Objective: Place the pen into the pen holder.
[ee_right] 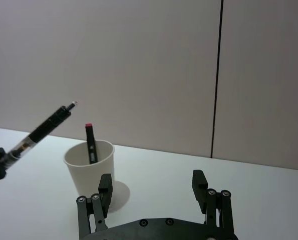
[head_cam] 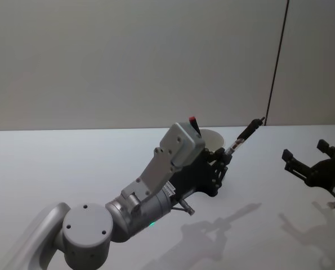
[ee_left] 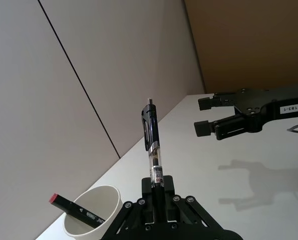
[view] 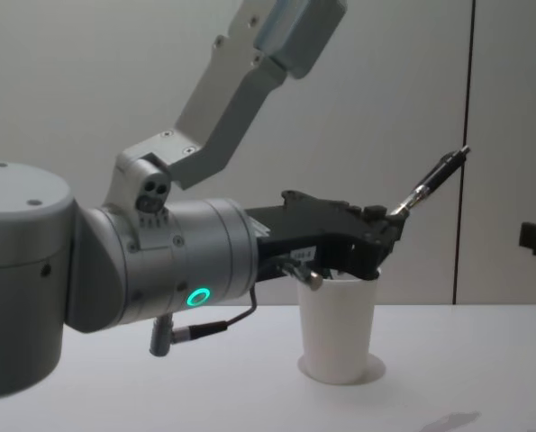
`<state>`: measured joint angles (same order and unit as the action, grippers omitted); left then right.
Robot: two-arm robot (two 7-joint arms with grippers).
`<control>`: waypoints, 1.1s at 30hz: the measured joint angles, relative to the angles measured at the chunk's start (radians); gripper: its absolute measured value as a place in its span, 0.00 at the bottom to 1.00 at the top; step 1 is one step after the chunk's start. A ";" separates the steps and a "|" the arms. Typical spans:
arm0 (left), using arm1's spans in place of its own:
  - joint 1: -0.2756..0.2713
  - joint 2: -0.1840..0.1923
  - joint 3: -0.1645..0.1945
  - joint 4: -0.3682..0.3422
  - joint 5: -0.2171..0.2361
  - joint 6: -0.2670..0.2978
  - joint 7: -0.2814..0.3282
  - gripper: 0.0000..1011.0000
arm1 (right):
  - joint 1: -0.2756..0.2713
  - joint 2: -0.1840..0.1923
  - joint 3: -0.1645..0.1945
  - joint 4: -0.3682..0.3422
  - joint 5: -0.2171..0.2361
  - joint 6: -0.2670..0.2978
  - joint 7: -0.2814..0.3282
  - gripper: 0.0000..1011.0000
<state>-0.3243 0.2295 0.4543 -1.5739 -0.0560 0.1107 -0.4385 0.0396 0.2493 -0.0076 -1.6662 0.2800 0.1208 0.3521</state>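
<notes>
1. The left gripper (view: 389, 225) reaches forward from the near left toward the far edge of the surface (head_cam: 71, 169). It hangs just above the rim of the pen holder. Its jaws pinch the pen (view: 434, 184) by the lower end of the barrel.
2. The right gripper (head_cam: 305, 150) hovers over the right side of the surface, well apart from the cup, moving. Its jaws are spread and hold nothing.
3. The pen is off the surface and tilted, with its free end pointing up and toward the far right, beyond the cup's rim.
4. The pen holder (view: 338, 328) is a white paper cup. It stands upright near the far edge, about midway along it. A red-capped marker (ee_right: 90, 145) already leans inside.
5. Judged progress: the pen is picked up and carried to the cup. What remains is to swing it upright over the mouth, lower it in and release.
</notes>
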 joint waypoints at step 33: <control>0.000 0.000 0.000 0.000 0.000 0.000 0.000 0.14 | -0.018 -0.013 0.013 0.078 0.472 -0.005 0.226 0.99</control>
<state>-0.3243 0.2296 0.4541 -1.5738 -0.0559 0.1106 -0.4383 0.0218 0.2363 0.0054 -1.5883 0.7524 0.1158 0.5778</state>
